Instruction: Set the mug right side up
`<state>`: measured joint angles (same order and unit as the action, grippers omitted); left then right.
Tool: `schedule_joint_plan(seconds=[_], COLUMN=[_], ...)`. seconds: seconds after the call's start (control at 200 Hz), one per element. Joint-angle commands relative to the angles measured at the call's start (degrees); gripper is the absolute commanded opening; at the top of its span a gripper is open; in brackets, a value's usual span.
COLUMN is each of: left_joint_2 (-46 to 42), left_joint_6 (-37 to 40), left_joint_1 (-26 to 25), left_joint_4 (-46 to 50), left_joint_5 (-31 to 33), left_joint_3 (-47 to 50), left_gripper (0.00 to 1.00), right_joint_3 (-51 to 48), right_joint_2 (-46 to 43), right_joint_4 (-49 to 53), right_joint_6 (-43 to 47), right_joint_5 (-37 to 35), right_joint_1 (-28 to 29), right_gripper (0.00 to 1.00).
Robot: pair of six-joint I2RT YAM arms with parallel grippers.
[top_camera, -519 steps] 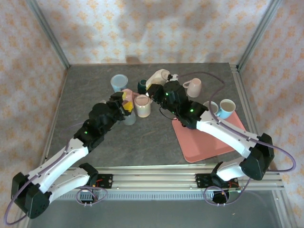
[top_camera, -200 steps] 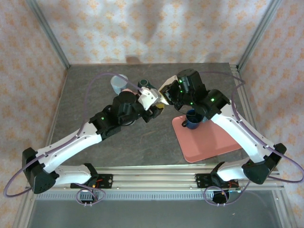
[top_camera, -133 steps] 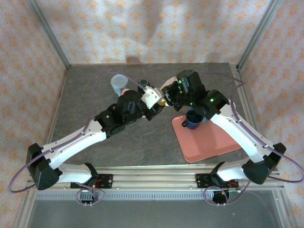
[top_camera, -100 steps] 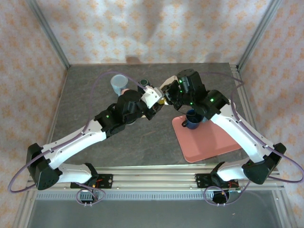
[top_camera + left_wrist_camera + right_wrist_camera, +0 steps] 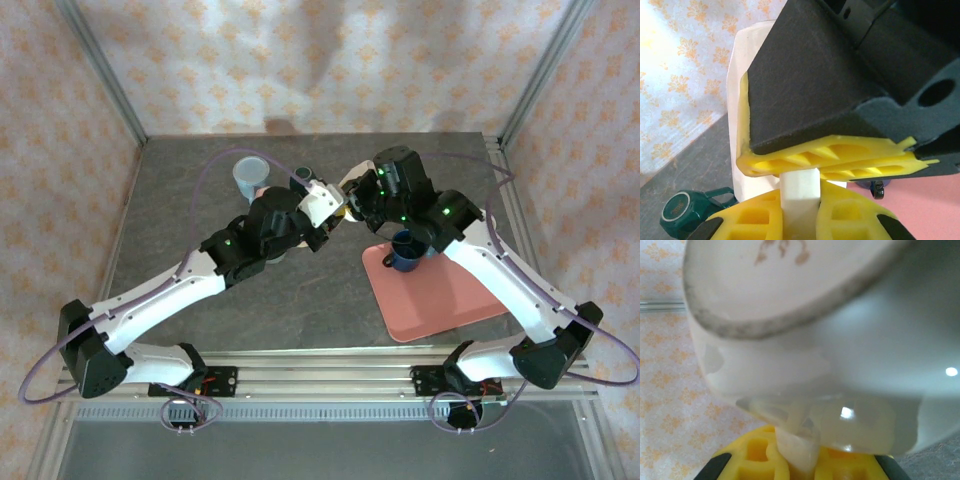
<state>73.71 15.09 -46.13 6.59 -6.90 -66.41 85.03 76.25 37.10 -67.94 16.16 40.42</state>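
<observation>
A cream-white mug (image 5: 324, 204) hangs above the middle of the table between both arms. In the right wrist view its base (image 5: 790, 285), with a brown stamp, faces the camera, and my right gripper (image 5: 800, 455) is shut on the handle. In the left wrist view my left gripper (image 5: 800, 200) is shut on a white bar of the mug, whose body (image 5: 740, 100) rises at the left. The right gripper's black body and yellow fingers (image 5: 840, 160) sit directly above my left fingers. From above, the left gripper (image 5: 331, 222) and right gripper (image 5: 346, 206) meet at the mug.
A dark blue mug (image 5: 404, 250) stands on the pink tray (image 5: 450, 300) at the right. A light blue cup (image 5: 249, 177) and a dark green mug (image 5: 303, 177) stand behind the left arm. Metal frame posts and patterned walls enclose the table.
My left gripper has closed onto the mug that the right gripper holds in the air. The left arm crept slightly toward it; the right arm stayed put.
</observation>
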Motion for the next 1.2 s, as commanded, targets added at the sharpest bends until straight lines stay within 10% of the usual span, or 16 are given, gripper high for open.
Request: schedule_joint_plan(seconds=[0.0, 1.196], left_joint_2=[0.65, 2.67], left_joint_6=[-1.31, -7.06], left_joint_1=[-0.12, 3.77], left_joint_4=[-1.06, 5.06], left_joint_5=[2.53, 1.16], left_joint_3=[-3.17, -6.64], left_gripper=[0.00, 0.00], right_joint_3=[-0.82, 0.25], right_joint_2=[-2.64, -2.10], right_joint_4=[-3.94, 1.49], right_joint_6=[1.36, 7.81], right_joint_5=[-1.24, -9.41], right_joint_1=[0.19, 0.02], right_gripper=[0.00, 0.36])
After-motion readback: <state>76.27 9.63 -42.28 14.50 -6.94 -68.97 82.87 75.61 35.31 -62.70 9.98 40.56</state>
